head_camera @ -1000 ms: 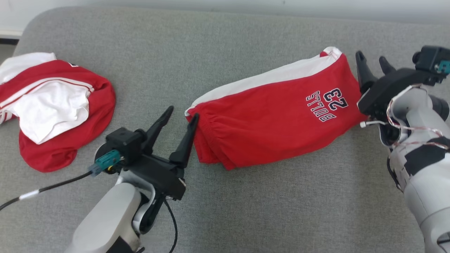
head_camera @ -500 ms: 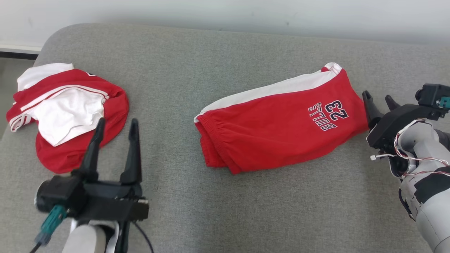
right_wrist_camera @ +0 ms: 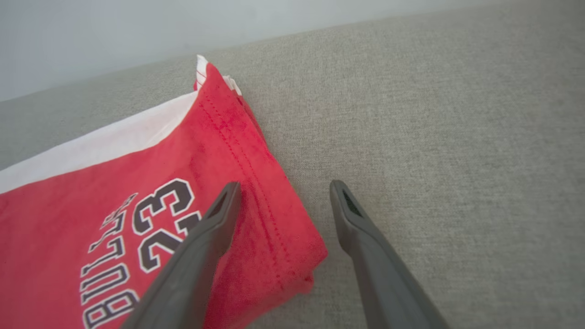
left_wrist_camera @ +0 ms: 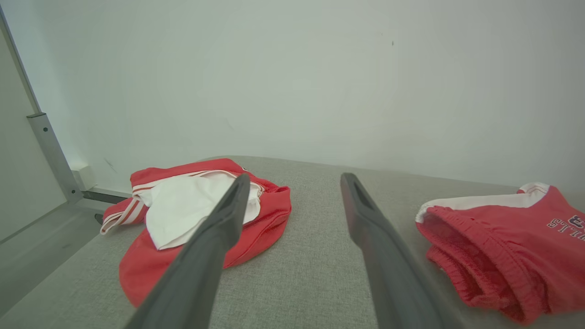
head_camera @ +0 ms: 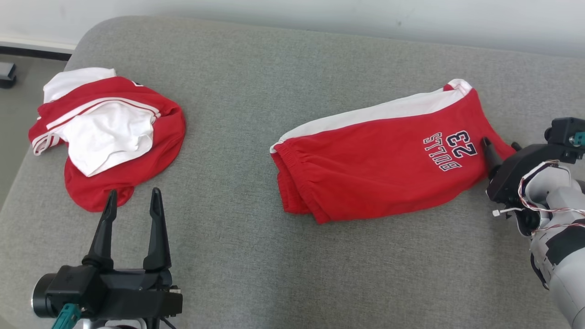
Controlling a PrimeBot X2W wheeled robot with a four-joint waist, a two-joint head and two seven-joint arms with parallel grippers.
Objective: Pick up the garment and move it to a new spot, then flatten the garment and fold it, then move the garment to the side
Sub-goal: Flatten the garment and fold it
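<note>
A folded garment [head_camera: 379,160], red shorts with a white side stripe and "BULLS 23" print, lies flat at the right of the grey cushion [head_camera: 256,91]. My right gripper [head_camera: 500,144] is open at its hem end; in the right wrist view [right_wrist_camera: 285,187] one finger hangs over the hem corner of the shorts [right_wrist_camera: 137,192] and the other over bare cushion. A crumpled red and white garment [head_camera: 105,137] lies at the left. My left gripper [head_camera: 133,194] stands open just in front of it, holding nothing. The left wrist view [left_wrist_camera: 296,180] shows both garments, crumpled [left_wrist_camera: 196,219] and folded [left_wrist_camera: 502,242].
A pale wall [head_camera: 320,13] runs behind the cushion. The cushion's rounded left edge [head_camera: 27,183] drops to the floor, where a dark object [head_camera: 7,75] sits. Bare grey fabric lies between the two garments and along the front.
The camera has shifted. My left gripper has drawn away from the shorts' waistband, leftward and back, and now points at the crumpled garment. My right gripper has come down at the hem corner.
</note>
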